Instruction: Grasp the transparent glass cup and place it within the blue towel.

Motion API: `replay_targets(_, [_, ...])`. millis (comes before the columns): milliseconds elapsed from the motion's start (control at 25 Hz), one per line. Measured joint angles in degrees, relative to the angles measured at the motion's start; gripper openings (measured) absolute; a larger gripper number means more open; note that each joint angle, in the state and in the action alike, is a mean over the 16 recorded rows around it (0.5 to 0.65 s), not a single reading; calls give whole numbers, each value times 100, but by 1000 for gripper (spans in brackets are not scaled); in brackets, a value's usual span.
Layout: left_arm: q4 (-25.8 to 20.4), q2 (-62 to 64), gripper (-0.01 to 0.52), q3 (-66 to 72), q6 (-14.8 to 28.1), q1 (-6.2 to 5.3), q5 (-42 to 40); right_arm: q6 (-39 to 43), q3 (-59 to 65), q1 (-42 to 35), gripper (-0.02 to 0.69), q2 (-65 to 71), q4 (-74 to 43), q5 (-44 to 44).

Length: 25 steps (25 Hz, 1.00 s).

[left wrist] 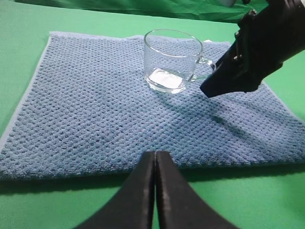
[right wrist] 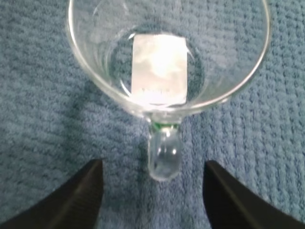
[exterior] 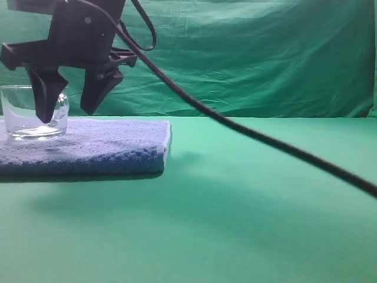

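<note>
The transparent glass cup (exterior: pixel 23 115) (left wrist: pixel 171 59) (right wrist: pixel 167 52) stands upright on the blue towel (exterior: pixel 100 144) (left wrist: pixel 95 109) (right wrist: pixel 43 119), near its far left part in the high view. My right gripper (exterior: pixel 68 112) (right wrist: pixel 152 166) hangs just above the towel beside the cup and is open. Its fingers straddle the small glass handle (right wrist: pixel 163 160) without touching it. One right finger (left wrist: pixel 228 76) shows dark beside the handle in the left wrist view. My left gripper (left wrist: pixel 155 155) is shut on nothing, low over the green cloth at the towel's near edge.
A green cloth (exterior: pixel 247 212) covers the table, and a green backdrop (exterior: pixel 265 53) hangs behind it. A black cable (exterior: pixel 265 138) runs from the right arm diagonally across to the right edge of the high view. The towel's right edge (exterior: pixel 168 141) ends near the middle.
</note>
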Motion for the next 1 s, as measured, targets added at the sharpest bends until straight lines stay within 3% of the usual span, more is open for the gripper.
replay_targets(320, [0, 0, 0, 0, 0, 0, 0, 406, 724, -114, 10, -1579, -246, 519])
replay_targets(560, [0, 0, 0, 0, 0, 0, 0, 619, 2356, -159, 0, -3149, -381, 0])
replay_targets(1000, [0, 0, 0, 0, 0, 0, 0, 834, 6406, -159, 0, -6322, -414, -2220])
